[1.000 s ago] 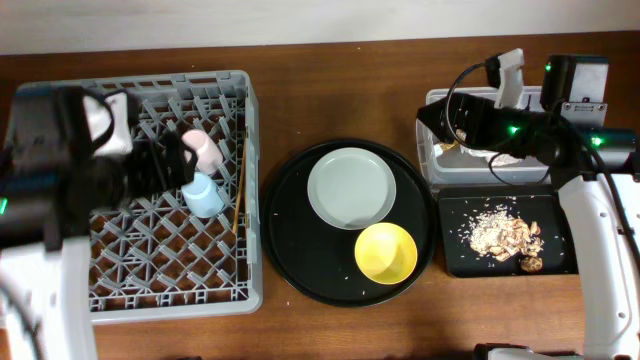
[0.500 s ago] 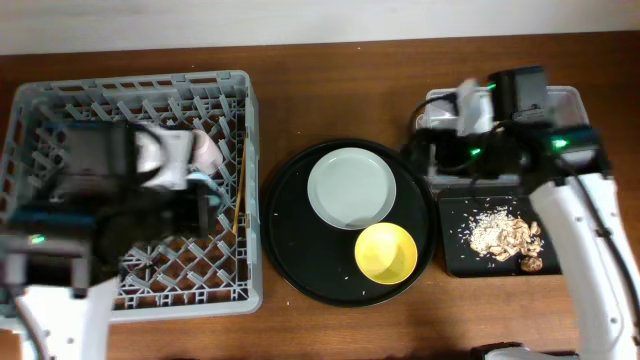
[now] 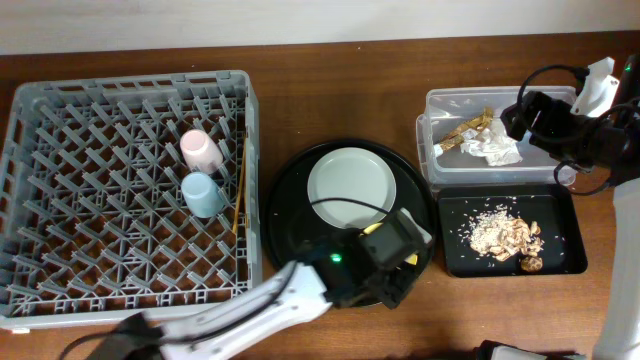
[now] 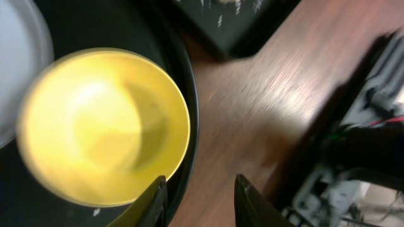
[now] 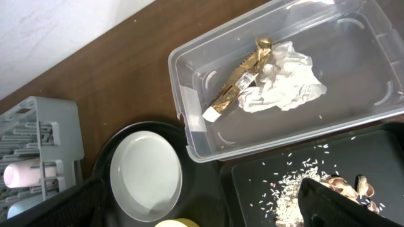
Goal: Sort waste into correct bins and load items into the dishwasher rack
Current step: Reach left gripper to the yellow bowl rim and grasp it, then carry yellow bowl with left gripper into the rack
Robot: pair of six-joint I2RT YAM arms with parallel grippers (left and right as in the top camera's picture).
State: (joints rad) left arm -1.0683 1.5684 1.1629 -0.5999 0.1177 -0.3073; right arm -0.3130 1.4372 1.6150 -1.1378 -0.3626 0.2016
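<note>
**Markings.** No print can be read on any item. The clear tub [image 5: 360, 75] has a pale frosted patch [image 5: 192, 107] on its left wall, and the gold-brown wrapper strip [image 5: 243, 79] ends in a white tab. Both are too faint to read.

**Left gripper** [image 4: 201, 180]. It is at the near right edge of the round black tray [image 3: 290, 215], above the yellow bowl [image 4: 101, 126]. The jaws are partly apart and nothing is held between them. The gap frames the tray's rim and the bare wooden table [image 3: 330, 90]. One fingertip overlaps the bowl's near rim in the wrist view, and whether it touches cannot be told.

**Right gripper** [image 5: 199, 189]. It is at the far right, above the tub's right end. The jaws are spread wide and empty, touching nothing.

**Waste.**
- The crumpled paper wad [image 5: 284, 85] lies in the tub, with the wrapper strip against its left side.
- The food scraps [image 3: 500, 235] are scattered in the black rectangular tray [image 3: 560, 210], just near of the tub.

**Items.**
- The white plate [image 3: 352, 187] lies flat on the far part of the round tray.
- The yellow bowl sits on the round tray, near and right of the plate.
- The pink cup [image 3: 200, 150] and blue cup [image 3: 203, 193] stand in the grey rack [image 3: 100, 230], toward its right side, with the pink one farther.
- The chopsticks [image 3: 240, 185] lie along the rack's right wall.
</note>
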